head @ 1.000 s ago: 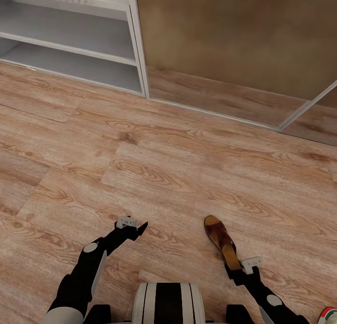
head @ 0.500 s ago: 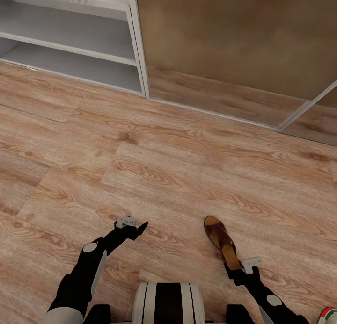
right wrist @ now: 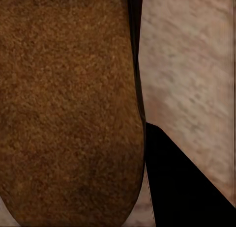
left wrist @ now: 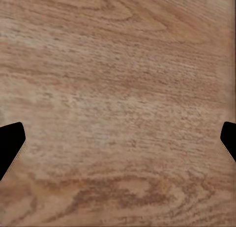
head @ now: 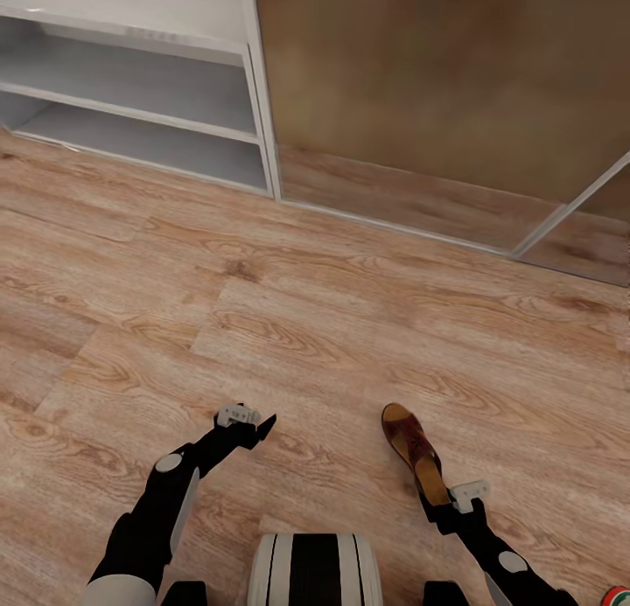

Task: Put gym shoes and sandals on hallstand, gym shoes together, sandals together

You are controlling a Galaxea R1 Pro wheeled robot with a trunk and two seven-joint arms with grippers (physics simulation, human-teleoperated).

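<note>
Open corridor floor [head: 306,326] up to the hallstand [head: 157,107] (both shelves bare), no obstacle between.

left arm: black, elbow bent, forearm reaching forward and slightly inward from the shoulder in the head view. left gripper [head: 261,428] pointing forward and down, with nothing between the jaws. in the left wrist view the 2 fingertips [left wrist: 10,143] sit far apart at opposite edges, jaws spread wide.

right arm: black, forearm angled forward and inward. right gripper [head: 429,498] is closed on the heel end of a sandal [head: 414,449], which extends forward from the jaws. in the right wrist view 1 dark finger [right wrist: 182,187] presses against the sandal's side; the other finger is hidden.
</note>
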